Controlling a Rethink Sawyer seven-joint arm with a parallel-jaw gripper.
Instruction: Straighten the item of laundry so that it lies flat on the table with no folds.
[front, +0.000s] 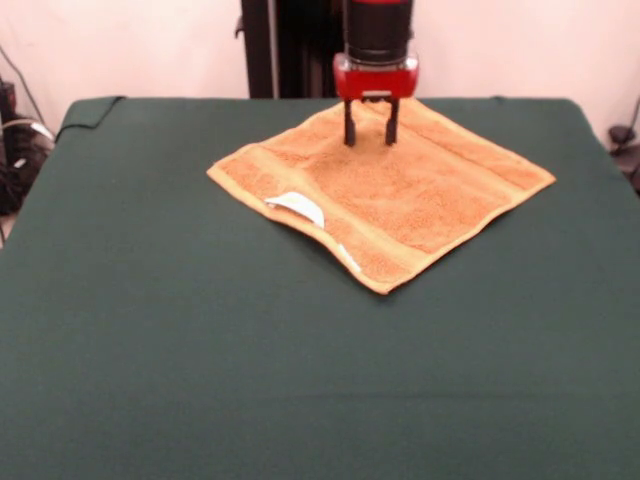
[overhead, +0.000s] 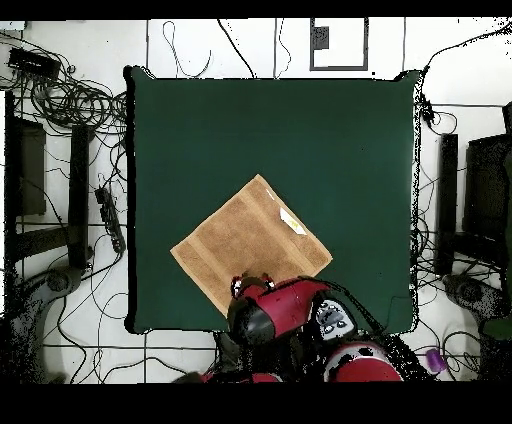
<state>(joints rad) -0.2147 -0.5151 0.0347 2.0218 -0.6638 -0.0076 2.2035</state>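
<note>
The orange-tan terry towel (front: 385, 185) lies spread as a diamond on the far middle of the dark green table (front: 200, 350). Its white label (front: 297, 206) is flipped up at the near left edge, where the border ripples slightly. It also shows in the overhead view (overhead: 250, 240). My gripper (front: 370, 130) points straight down over the towel's far corner, its two black fingers (front: 349, 128) apart with nothing between them, tips at or just above the cloth. In the overhead view the red arm (overhead: 275, 310) covers that corner.
The black pedestal (front: 290, 45) stands behind the table's far edge. Cables and dark equipment (overhead: 60, 110) lie on the floor around the table. A rumple of green cloth (front: 85, 112) marks the far left corner.
</note>
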